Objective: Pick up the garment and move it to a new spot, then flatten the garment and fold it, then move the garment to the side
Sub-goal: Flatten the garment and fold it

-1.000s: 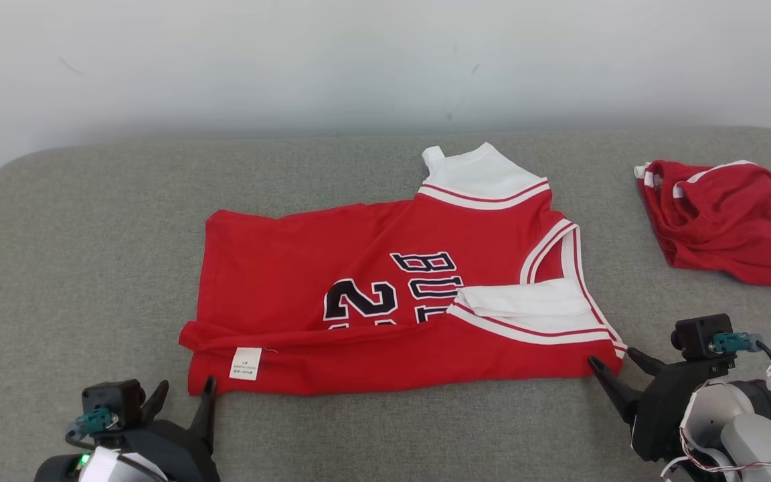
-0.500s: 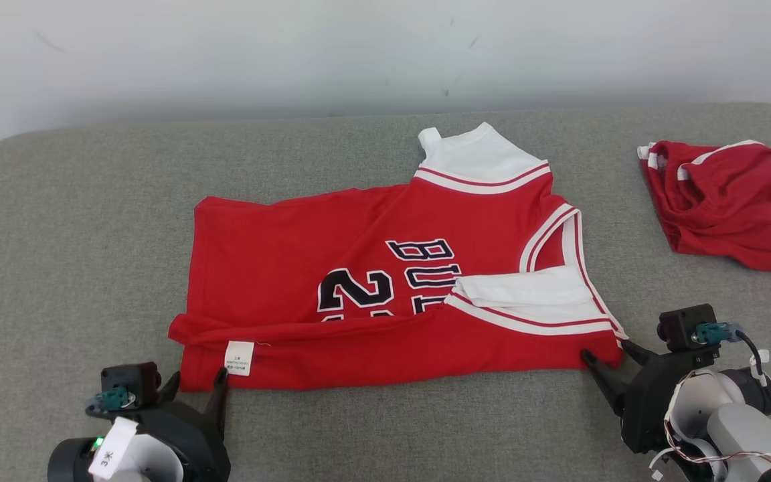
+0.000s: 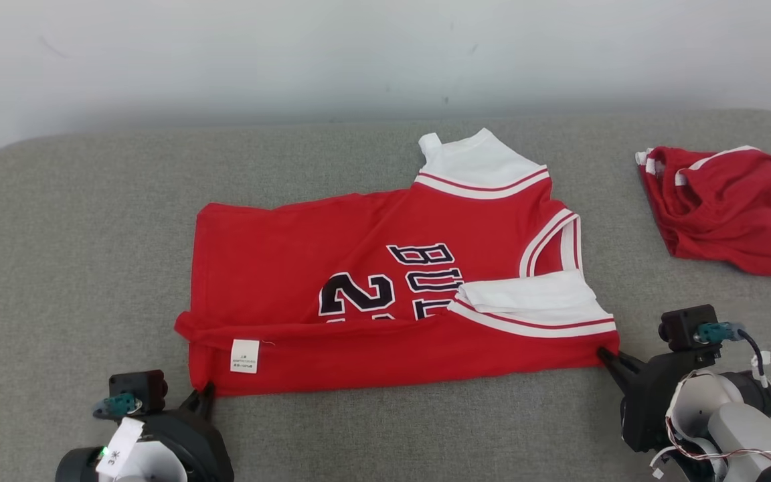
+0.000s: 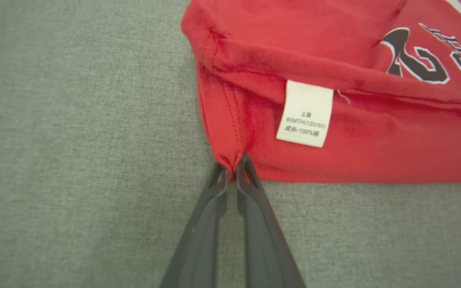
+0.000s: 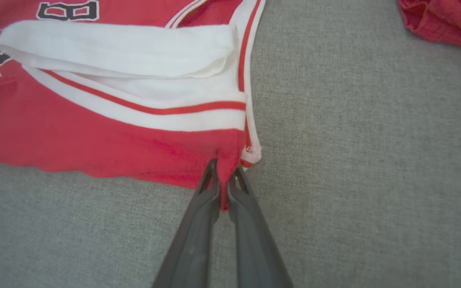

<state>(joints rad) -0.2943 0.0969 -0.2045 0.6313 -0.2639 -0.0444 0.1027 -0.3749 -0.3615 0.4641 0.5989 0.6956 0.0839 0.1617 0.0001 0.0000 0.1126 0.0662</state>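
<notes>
Red jersey lies flat, near edge folded over.

You have two red garments to count: one jersey and one crumpled red garment; on the jersey you can count one white care label and two white shoulder panels, one far and one near; you have two grippers, the left gripper and the right gripper, each with two dark fingers, four in all; two black camera blocks, one per wrist, each with one teal connector; one paper tag; one grey padded surface.
</notes>
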